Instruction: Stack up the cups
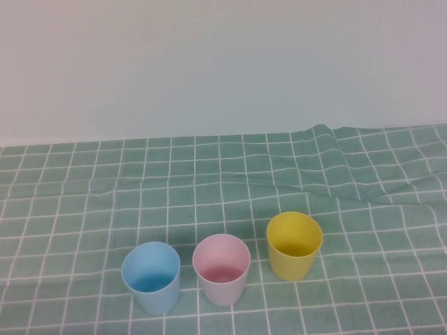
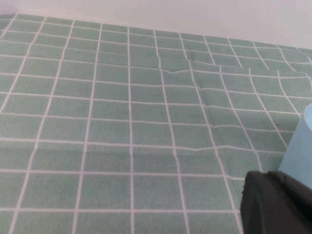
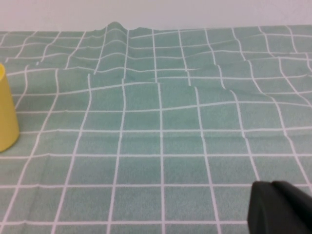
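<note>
From my raised camera I see three cups standing upright in a row near the front of the green checked tablecloth (image 1: 84, 209). Furthest left is the blue cup (image 1: 151, 276), just beside it the pink cup (image 1: 221, 269), and to the right, a little further back and slightly apart, the yellow cup (image 1: 294, 245). None is stacked; all three open upward. The cloth is rumpled into folds behind and to the right of the yellow one.

Neither arm appears in the overhead view. My left gripper (image 2: 275, 204) shows only as a dark corner in its wrist camera, close to the blue cup; whether its jaws are released or clenched I cannot tell. My right gripper (image 3: 280, 207) is likewise a dark corner, well apart from the yellow cup, jaws equally unreadable.
</note>
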